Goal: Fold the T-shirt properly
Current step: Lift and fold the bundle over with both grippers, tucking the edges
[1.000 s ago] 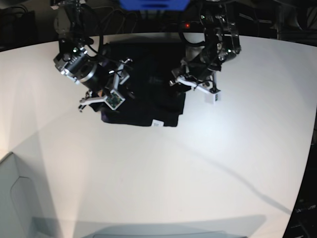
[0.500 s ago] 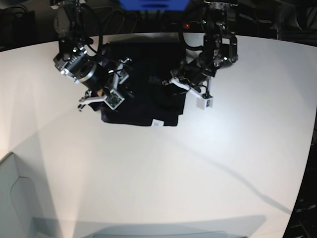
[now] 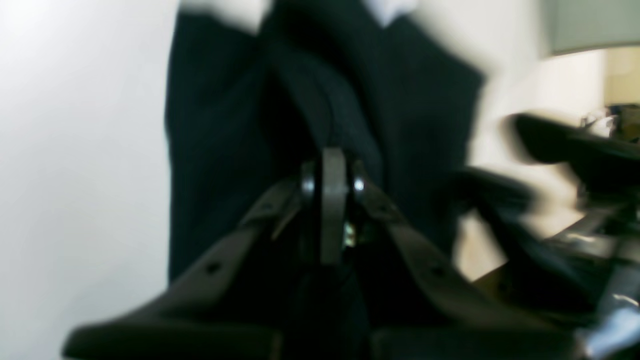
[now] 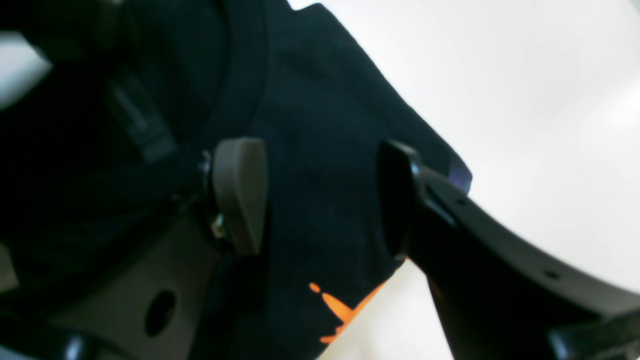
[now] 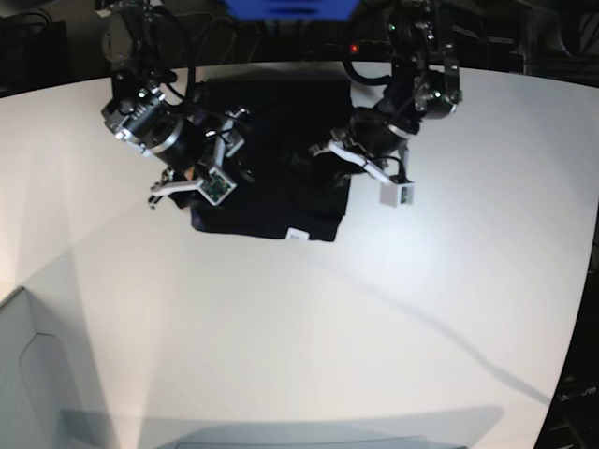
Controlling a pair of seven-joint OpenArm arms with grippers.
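The left gripper (image 3: 333,165) is clenched, its jaws pressed together with a raised ridge of the T-shirt (image 5: 281,159) running up from between them, so it is grasping the cloth; in the base view it sits at the shirt's right edge, on the far part of the white table (image 5: 309,318); the right gripper (image 4: 320,195) hangs released over the shirt's left side, its two pads (image 4: 240,192) well apart with black cloth showing between them; an orange mark (image 4: 345,310) shows on the cloth just below those pads; the shirt lies bunched into a rough rectangle between the two arms, a small white tag (image 5: 296,234) at its near edge.
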